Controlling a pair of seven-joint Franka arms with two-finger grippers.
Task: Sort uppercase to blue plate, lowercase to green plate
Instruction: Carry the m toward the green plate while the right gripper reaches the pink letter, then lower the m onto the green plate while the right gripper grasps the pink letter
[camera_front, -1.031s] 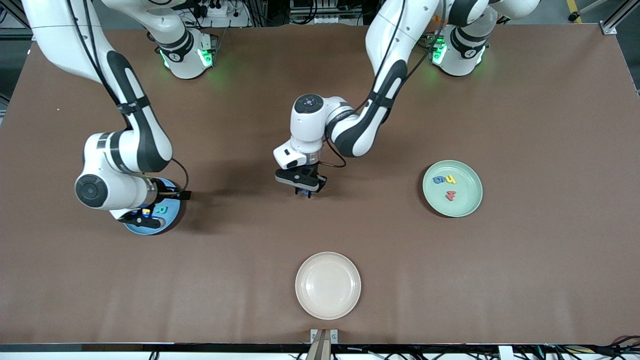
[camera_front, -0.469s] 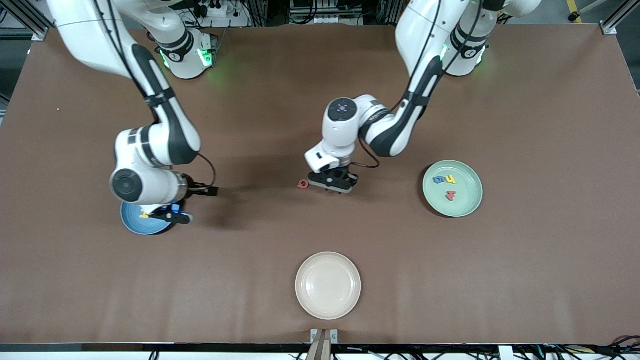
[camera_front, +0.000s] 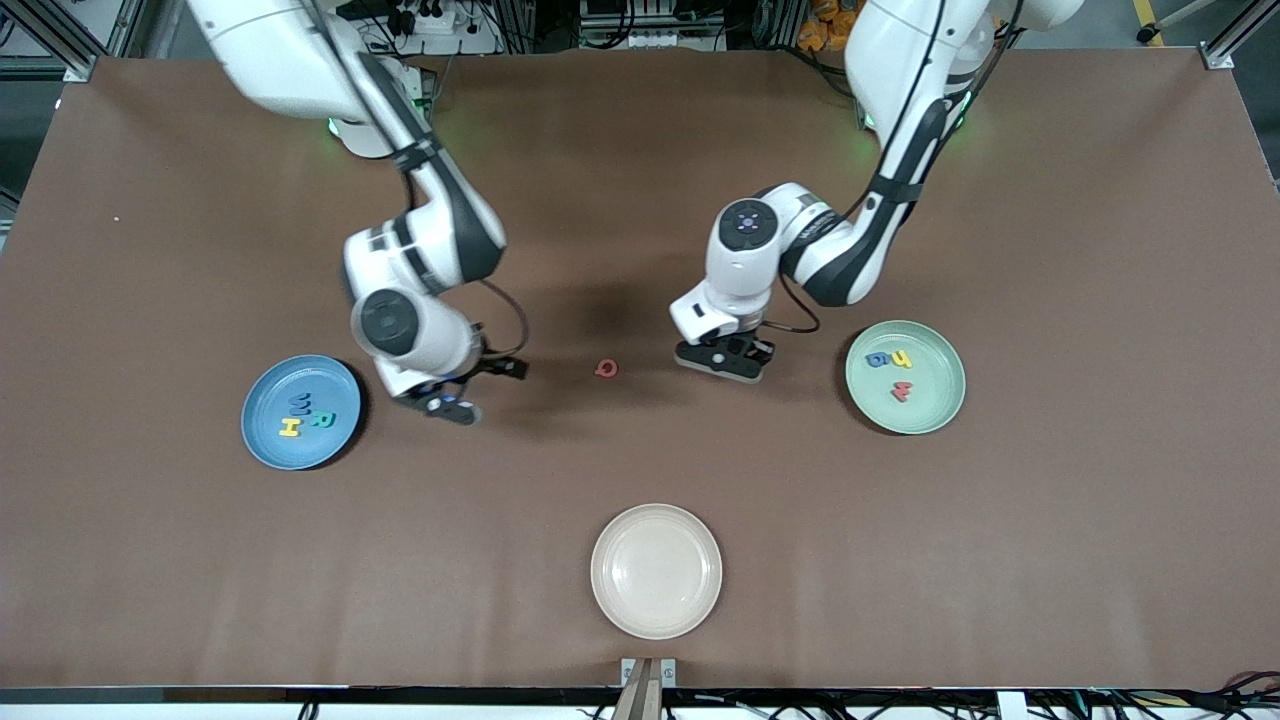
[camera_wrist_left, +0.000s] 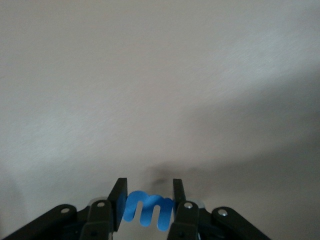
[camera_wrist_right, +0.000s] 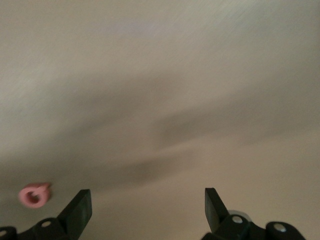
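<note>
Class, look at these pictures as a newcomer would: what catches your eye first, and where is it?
First, the red Q lying alone on the bare brown table between the two arms. The left hand holds a blue m above the table near the green plate. The right hand hangs open between the blue plate and the Q.

blue plate (camera_front: 268, 448): letters W, R, H | green plate (camera_front: 940, 415): g, h, w | table: red Q (camera_front: 605, 368)
</note>
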